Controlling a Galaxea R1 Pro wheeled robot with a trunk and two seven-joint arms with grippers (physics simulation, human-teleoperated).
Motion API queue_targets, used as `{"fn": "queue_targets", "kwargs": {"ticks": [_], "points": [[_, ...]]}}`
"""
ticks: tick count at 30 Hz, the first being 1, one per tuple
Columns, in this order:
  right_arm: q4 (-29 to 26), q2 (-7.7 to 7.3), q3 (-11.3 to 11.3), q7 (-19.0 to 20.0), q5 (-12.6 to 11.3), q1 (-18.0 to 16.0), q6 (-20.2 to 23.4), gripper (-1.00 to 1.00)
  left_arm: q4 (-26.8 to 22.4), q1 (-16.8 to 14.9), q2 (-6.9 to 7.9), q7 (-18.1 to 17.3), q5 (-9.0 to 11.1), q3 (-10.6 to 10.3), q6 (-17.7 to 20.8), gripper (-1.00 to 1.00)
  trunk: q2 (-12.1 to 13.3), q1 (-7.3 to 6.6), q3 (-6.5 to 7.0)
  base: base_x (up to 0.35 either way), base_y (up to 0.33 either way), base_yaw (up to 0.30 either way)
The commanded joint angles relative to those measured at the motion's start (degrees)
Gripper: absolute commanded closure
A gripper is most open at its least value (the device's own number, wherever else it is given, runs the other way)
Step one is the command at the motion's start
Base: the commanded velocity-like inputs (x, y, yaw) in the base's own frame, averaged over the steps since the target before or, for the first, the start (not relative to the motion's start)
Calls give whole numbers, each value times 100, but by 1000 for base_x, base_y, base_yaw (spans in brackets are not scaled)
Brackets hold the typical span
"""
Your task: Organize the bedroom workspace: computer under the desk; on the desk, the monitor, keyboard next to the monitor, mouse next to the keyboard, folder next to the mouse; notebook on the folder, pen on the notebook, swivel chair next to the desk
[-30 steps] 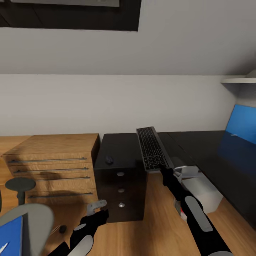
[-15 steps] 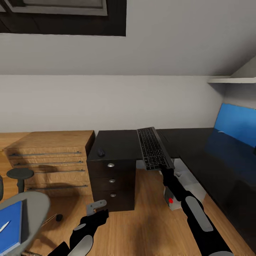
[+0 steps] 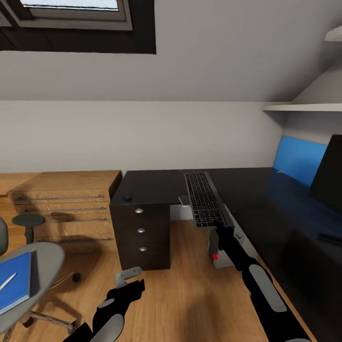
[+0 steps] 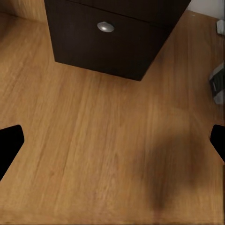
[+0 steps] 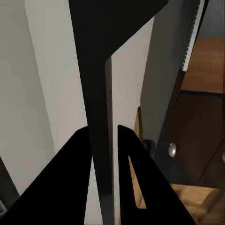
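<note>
My right gripper [image 3: 221, 229] is shut on the near end of the dark keyboard [image 3: 204, 197], holding it in the air over the black desk [image 3: 266, 199]. The keyboard's edge [image 5: 99, 93] runs between the fingers. The monitor [image 3: 328, 175] stands on the desk at far right. Under the desk sits the computer [image 3: 216, 248]. The mouse [image 3: 127, 196] lies on the desk's left end. At lower left, the swivel chair [image 3: 45, 266] carries the blue folder [image 3: 15, 285] with the pen [image 3: 7, 281] on it. The notebook is out of view. My left gripper [image 3: 128, 278] hangs open over the floor [image 4: 112, 140].
A black three-drawer pedestal [image 3: 142, 233] stands under the desk's left end, and a low light-wood drawer unit [image 3: 66, 202] is beside it. A white shelf [image 3: 304, 108] juts from the right wall. Bare wood floor [image 3: 185, 285] lies between the chair and the desk.
The camera has backed away and moved sideways to the right, so the desk looks farther and the monitor has come into view. The keyboard stays in my right gripper. The left arm looks unchanged.
</note>
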Motion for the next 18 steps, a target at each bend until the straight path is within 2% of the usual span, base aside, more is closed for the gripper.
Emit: {"fn": "queue_targets", "kwargs": {"ticks": [1, 18], "points": [[1, -4, 8, 22, -90, -2, 13, 100, -9, -9, 4, 38, 16, -12, 22, -100, -4, -3, -5, -266, -212, 0], [67, -4, 8, 6, -316, 9, 13, 100, -9, -9, 8, 39, 21, -10, 22, -100, -4, -3, -5, -274, -195, 0]]}}
